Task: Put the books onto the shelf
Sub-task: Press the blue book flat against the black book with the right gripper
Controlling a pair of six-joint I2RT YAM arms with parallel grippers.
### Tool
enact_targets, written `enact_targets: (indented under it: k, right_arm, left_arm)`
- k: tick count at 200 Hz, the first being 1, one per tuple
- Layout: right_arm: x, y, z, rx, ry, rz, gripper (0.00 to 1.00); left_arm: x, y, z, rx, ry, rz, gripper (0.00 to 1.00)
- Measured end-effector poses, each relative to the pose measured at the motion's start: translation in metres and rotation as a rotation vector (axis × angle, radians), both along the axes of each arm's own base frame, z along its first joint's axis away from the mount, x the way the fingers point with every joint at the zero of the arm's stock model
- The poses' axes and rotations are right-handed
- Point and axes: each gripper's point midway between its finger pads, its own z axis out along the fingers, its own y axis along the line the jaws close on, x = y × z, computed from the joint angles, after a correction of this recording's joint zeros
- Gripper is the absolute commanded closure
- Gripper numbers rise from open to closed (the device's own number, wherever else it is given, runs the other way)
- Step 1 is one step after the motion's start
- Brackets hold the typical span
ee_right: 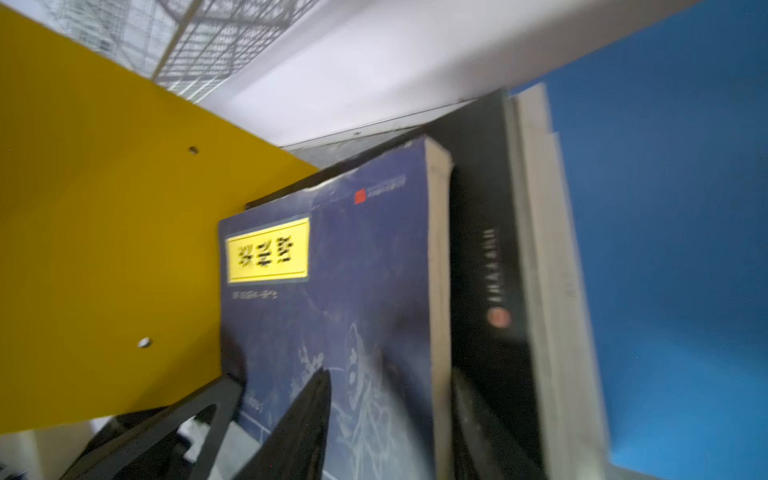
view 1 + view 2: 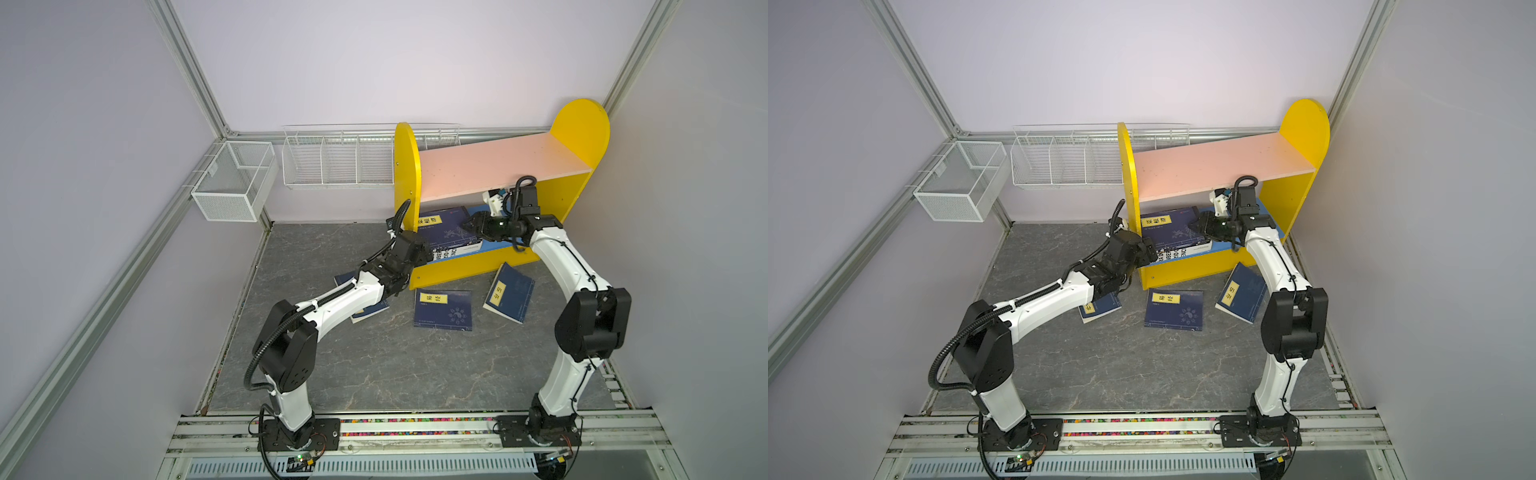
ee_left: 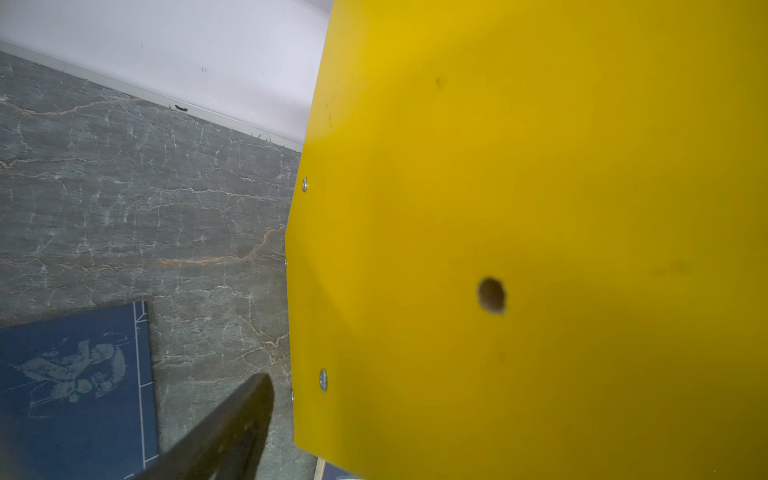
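In both top views the whole scene is being looked at from high above the front, downward and forward, over the tabletop [image 2: 374,365] toward the shelf [image 2: 498,162] at the back. The left wrist camera is being held very near the outer face of the yellow side panel [image 3: 519,166]. The right wrist camera is being pointed closely at the books [image 1: 332,270] on the blue lower board [image 1: 665,249]; the same panel is being shown there from inside.

"IBER" on white-and-blue book [image 2: 1173,252]
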Motion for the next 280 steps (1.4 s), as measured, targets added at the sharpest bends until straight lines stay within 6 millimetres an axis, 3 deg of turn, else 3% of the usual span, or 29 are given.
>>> enact_targets:
  k: [19, 50, 82, 136, 237, 280]
  right_arm:
    - [0.008, -0.023, 0.018, -0.043, -0.076, -0.096, 0.41]
    - [0.011, -0.034, 0.016, -0.047, -0.106, -0.147, 0.44]
    - [0.01, -0.03, 0.017, -0.022, -0.151, -0.127, 0.49]
    - [-0.019, -0.013, 0.02, -0.001, -0.208, -0.03, 0.53]
    - [-0.027, 0.004, 0.011, -0.008, -0.202, 0.016, 0.61]
    - [-0.024, 0.009, 0.0, -0.037, -0.185, 0.004, 0.58]
  left_arm:
    - [0.0, 0.0, 0.0, 0.001, 0.001, 0.0, 0.09]
    - [0.0, 0.0, 0.0, -0.002, 0.002, 0.001, 0.09]
    - [0.0, -0.001, 0.0, -0.008, 0.005, -0.003, 0.08]
    - [-0.001, -0.003, 0.0, -0.015, 0.007, -0.013, 0.08]
    - [-0.002, -0.008, 0.0, -0.036, 0.013, -0.033, 0.08]
    - [-0.002, -0.009, 0.0, -0.04, 0.015, -0.035, 0.08]
